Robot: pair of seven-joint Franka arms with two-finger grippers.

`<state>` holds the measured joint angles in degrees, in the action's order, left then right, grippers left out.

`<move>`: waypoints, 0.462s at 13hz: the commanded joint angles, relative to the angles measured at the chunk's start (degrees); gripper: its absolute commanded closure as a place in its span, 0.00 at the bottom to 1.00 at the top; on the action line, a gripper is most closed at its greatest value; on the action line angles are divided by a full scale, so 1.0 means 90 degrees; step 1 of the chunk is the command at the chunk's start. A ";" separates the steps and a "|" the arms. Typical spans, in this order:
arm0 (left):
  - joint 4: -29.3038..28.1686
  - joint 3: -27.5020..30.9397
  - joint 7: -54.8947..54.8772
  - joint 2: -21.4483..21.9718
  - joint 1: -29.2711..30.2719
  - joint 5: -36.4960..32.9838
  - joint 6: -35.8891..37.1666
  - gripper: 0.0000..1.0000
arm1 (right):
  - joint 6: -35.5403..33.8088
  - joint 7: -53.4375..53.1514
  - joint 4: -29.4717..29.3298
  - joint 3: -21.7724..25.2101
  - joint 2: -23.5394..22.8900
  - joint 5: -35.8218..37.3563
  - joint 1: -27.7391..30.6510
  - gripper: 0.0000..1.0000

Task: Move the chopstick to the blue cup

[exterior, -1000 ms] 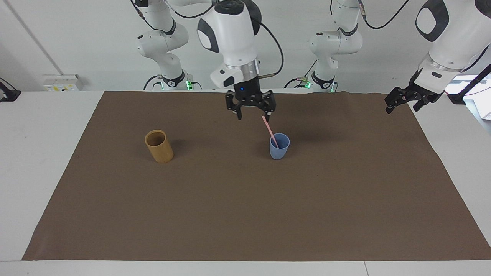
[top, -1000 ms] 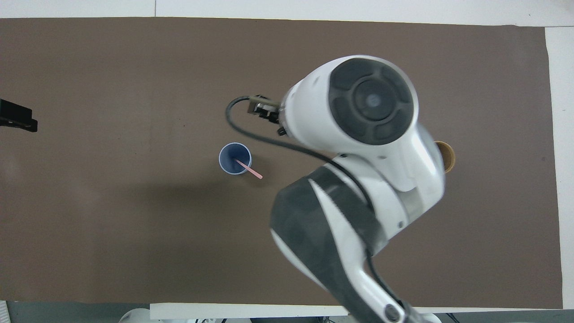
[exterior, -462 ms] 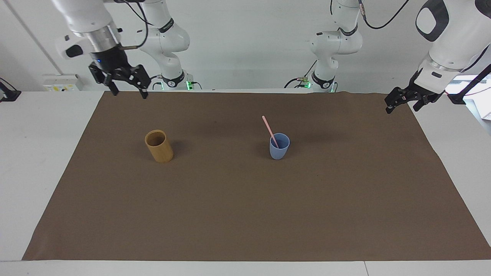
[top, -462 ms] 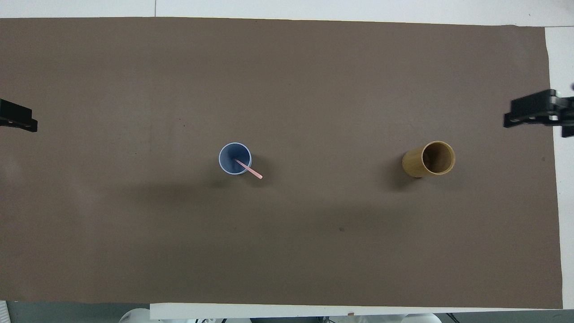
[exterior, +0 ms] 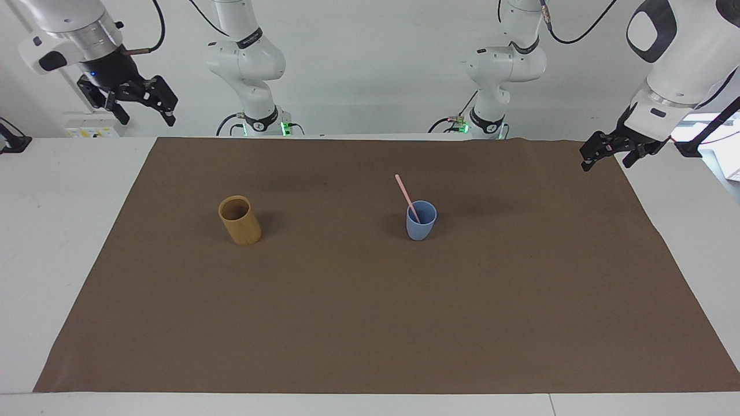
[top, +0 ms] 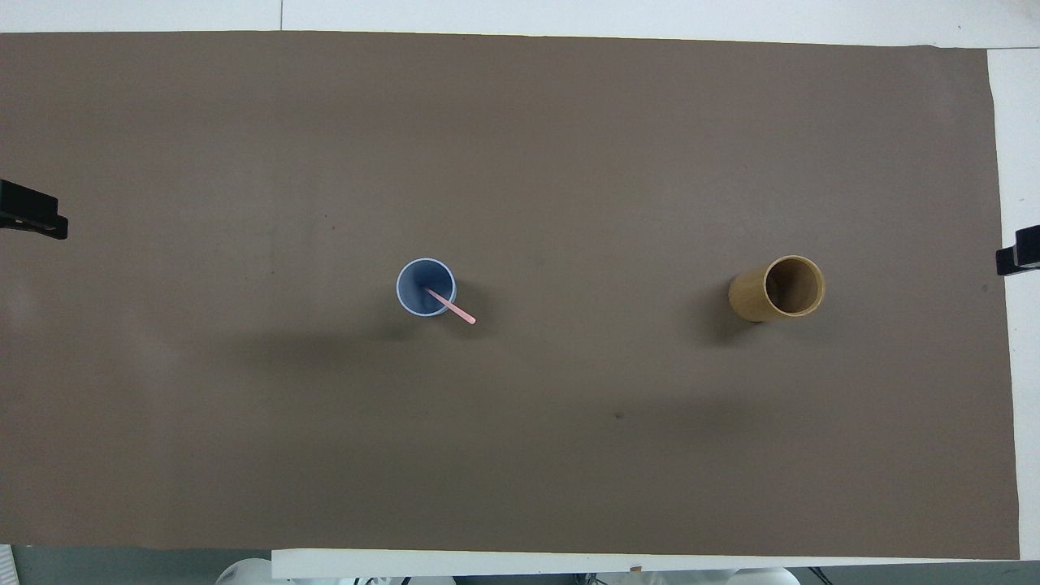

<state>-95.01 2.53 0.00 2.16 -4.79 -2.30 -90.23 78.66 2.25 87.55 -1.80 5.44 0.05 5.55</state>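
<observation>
The pale pink chopstick (exterior: 406,196) stands in the light blue cup (exterior: 421,226) and leans on the rim, its top tilted toward the robots and the right arm's end. In the overhead view the chopstick (top: 455,309) sticks out over the cup's (top: 416,280) rim. My right gripper (exterior: 147,121) is open and empty, raised off the mat's corner at the right arm's end; only its tip (top: 1020,260) shows overhead. My left gripper (exterior: 607,166) is open and empty and waits over the mat's edge at the left arm's end (top: 32,218).
A tan bamboo-coloured cylindrical holder (exterior: 240,222) stands on the brown mat (exterior: 370,318) toward the right arm's end, and looks empty from above (top: 751,296). White table surface (exterior: 58,231) surrounds the mat.
My right gripper has left the chopstick in the blue cup and swung away up to the right arm's end of the table. Cup, chopstick and left arm have not moved.
</observation>
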 commanded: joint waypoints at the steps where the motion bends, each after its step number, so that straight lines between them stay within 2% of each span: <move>1: -0.0097 -0.0008 0.0088 0.0072 -0.0005 -0.0037 -0.0023 0.00 | 0.0020 0.0063 0.0165 0.0316 0.0021 0.0170 -0.0439 0.00; 3: -0.0097 -0.0008 0.0088 0.0072 -0.0005 -0.0037 -0.0023 0.00 | 0.0010 0.0063 0.0155 0.0542 -0.0106 0.0170 -0.0664 0.00; 6: -0.0097 -0.0008 0.0088 0.0072 -0.0005 -0.0037 -0.0023 0.00 | 0.0039 0.0063 0.0106 0.0493 -0.0146 0.0190 -0.0636 0.00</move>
<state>-95.01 2.53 0.00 2.16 -4.79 -2.30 -90.23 78.74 2.24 88.48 2.45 3.98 0.98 0.20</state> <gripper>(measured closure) 0.000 0.000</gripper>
